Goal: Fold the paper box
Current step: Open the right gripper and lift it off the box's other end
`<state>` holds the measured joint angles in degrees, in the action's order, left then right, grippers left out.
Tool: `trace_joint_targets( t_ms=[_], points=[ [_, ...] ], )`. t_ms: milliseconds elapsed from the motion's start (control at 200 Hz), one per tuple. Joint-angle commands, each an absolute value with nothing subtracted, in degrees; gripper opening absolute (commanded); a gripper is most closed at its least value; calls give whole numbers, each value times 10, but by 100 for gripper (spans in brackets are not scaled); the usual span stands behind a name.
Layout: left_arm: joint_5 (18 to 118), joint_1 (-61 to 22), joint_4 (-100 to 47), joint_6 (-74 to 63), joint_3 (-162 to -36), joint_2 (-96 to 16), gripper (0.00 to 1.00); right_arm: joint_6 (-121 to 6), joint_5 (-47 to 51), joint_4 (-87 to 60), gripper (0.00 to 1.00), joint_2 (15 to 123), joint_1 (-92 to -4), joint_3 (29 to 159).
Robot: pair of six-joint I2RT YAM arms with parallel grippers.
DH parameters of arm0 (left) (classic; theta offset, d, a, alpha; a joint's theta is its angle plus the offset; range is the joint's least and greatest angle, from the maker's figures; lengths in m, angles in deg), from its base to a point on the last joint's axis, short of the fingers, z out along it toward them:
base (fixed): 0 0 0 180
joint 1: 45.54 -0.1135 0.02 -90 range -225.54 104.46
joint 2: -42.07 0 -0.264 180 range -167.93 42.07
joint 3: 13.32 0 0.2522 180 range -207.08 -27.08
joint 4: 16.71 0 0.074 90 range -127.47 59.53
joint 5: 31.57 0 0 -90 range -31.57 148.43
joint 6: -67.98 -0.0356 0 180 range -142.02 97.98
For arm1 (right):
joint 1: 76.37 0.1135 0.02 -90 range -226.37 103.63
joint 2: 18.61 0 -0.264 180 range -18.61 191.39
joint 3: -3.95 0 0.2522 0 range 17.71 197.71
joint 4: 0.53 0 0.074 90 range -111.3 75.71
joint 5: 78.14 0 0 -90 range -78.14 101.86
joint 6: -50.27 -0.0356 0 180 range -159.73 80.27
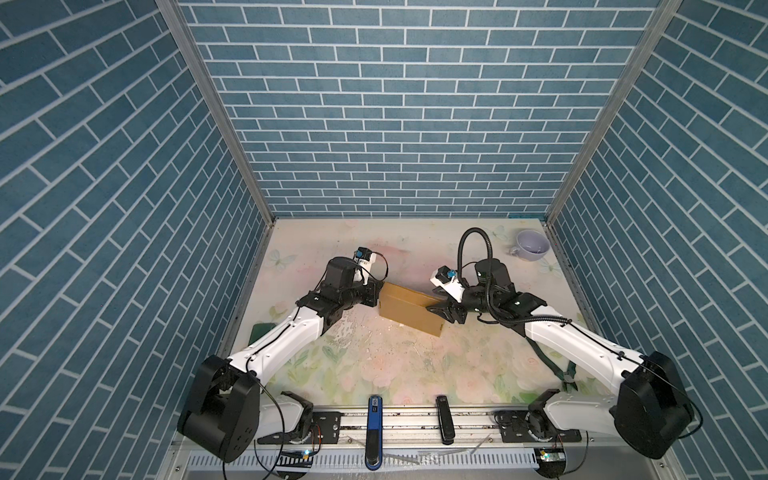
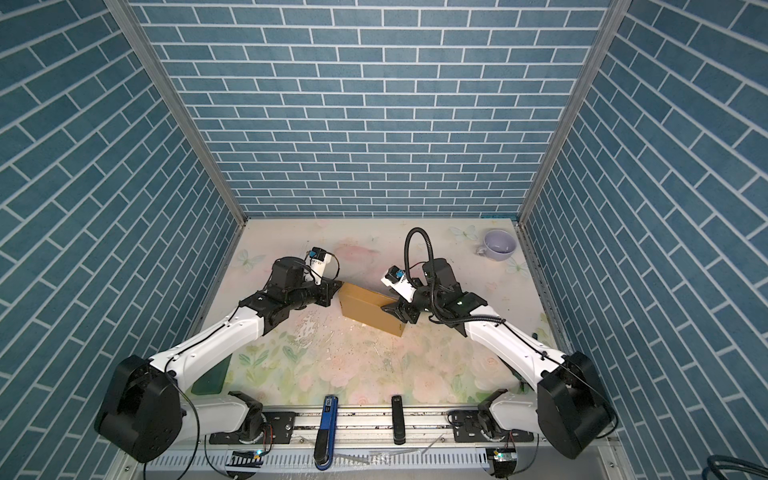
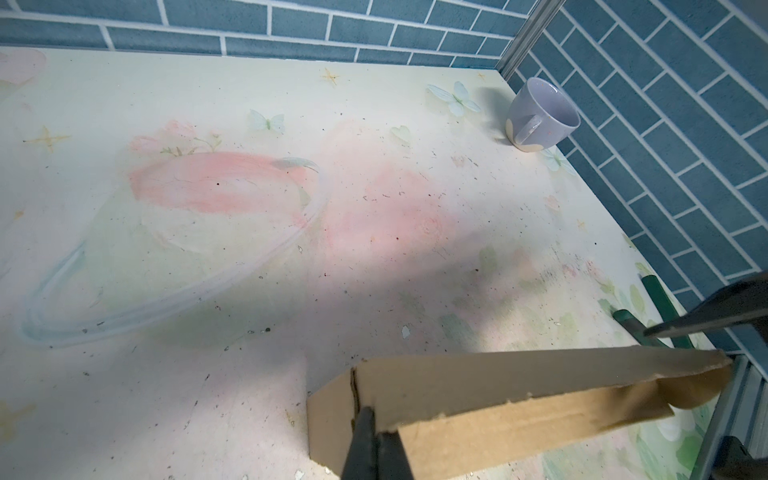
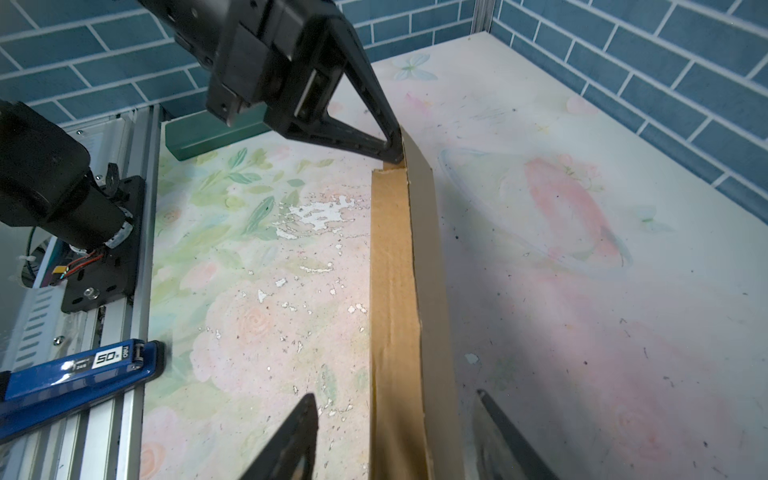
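Paper box (image 1: 409, 309) pinched at one end, straddled at the other.
Left end effector (image 3: 372, 428) is clamped tight on a cardboard corner; right end effector (image 4: 395, 395) stands partly open astride the box, holding nothing.

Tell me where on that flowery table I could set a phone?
Free: the wide stretch between paper box and front rail; the far strip between box and back wall, left of the mug. Crowded: mid-table, where left claw and right claw work at the box.
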<state>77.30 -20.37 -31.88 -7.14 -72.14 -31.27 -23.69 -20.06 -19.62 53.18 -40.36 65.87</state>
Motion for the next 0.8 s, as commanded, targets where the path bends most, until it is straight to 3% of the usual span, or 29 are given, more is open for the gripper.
trace_joint_targets(
  t_ms=[0, 225, 435, 795],
  points=[
    [771, -199, -340, -65, -707, -304, 5, -260, -202, -190, 59, 495, -401, 683],
    [771, -198, -340, -65, -706, -305, 5, -289, -154, -196, 58, 446, -401, 684],
    [765, -198, -337, -64, -704, -301, 5, -346, -104, -192, 51, 425, -401, 669],
    [752, -198, -322, -59, -687, -293, 4, -593, 17, -263, 51, 443, -401, 723]
  ],
)
